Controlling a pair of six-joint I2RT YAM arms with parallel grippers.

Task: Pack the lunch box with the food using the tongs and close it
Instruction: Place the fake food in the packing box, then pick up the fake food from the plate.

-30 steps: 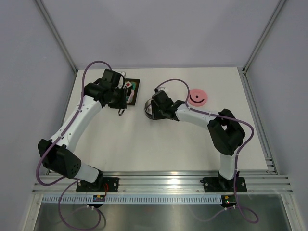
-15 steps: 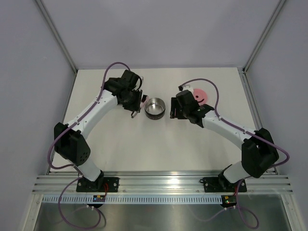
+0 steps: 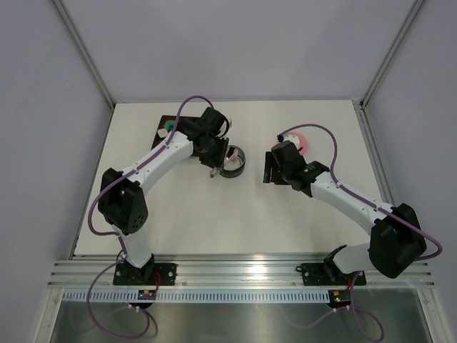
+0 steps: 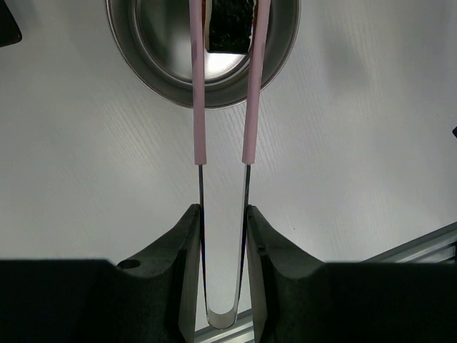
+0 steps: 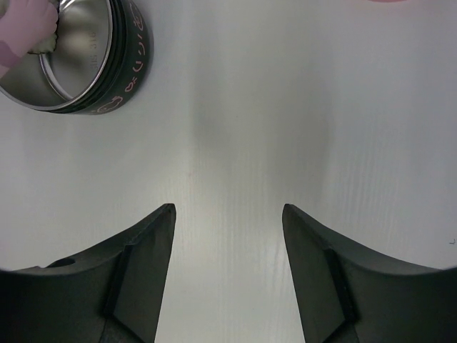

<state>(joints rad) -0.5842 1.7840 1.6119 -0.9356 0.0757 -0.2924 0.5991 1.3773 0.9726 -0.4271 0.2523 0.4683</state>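
The lunch box (image 3: pixel 234 167) is a shiny steel tin on the table between the arms, with its pink lid (image 3: pixel 301 138) lying off it to the right, partly behind the right arm. My left gripper (image 3: pixel 216 158) (image 4: pixel 223 211) is shut on the tongs (image 4: pixel 198 93), whose pink arms (image 3: pixel 230 153) reach into the tin (image 4: pixel 164 68). In the right wrist view a pale piece of food (image 5: pixel 44 45) shows at the pink tong tip (image 5: pixel 25 25) inside the tin (image 5: pixel 107 78). My right gripper (image 3: pixel 265 170) (image 5: pixel 228 207) stands open over bare table, to the right of the tin and apart from it.
A black tray (image 3: pixel 158 136) with a teal inside lies at the back left, mostly behind the left arm. The table's back edge and frame posts run close behind it. A sliver of the lid (image 5: pixel 389 1) touches the right wrist view's top edge.
The left arm swung right from the tray, carrying the tongs to the tin. The right gripper came off the tin, opened wider and drew back to the right.
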